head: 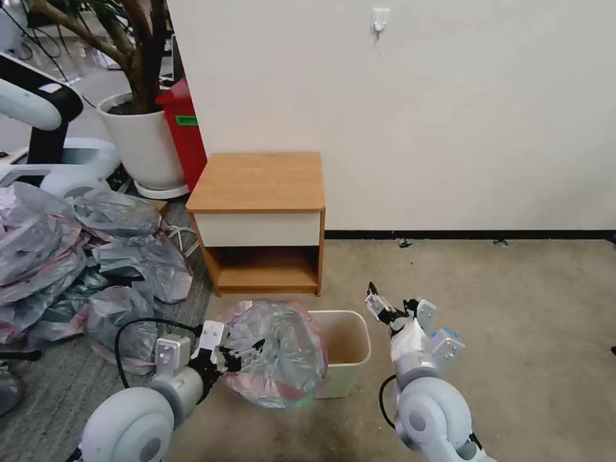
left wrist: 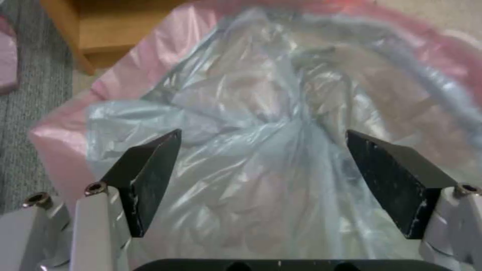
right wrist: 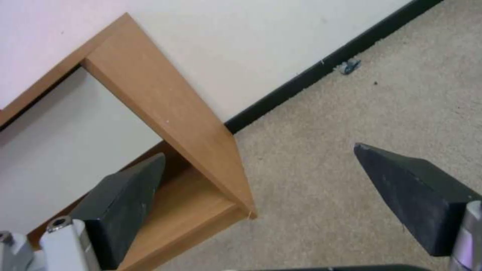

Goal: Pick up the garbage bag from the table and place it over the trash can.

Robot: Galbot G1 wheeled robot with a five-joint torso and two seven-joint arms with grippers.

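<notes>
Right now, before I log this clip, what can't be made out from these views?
- Head view: the garbage bag hides the left half of the trash can, so how far it covers the rim is unclear.
- Left wrist view: whether the open left gripper touches the bag; the film blurs there.

Head high — wrists close, table [head: 258,181] shared
</notes>
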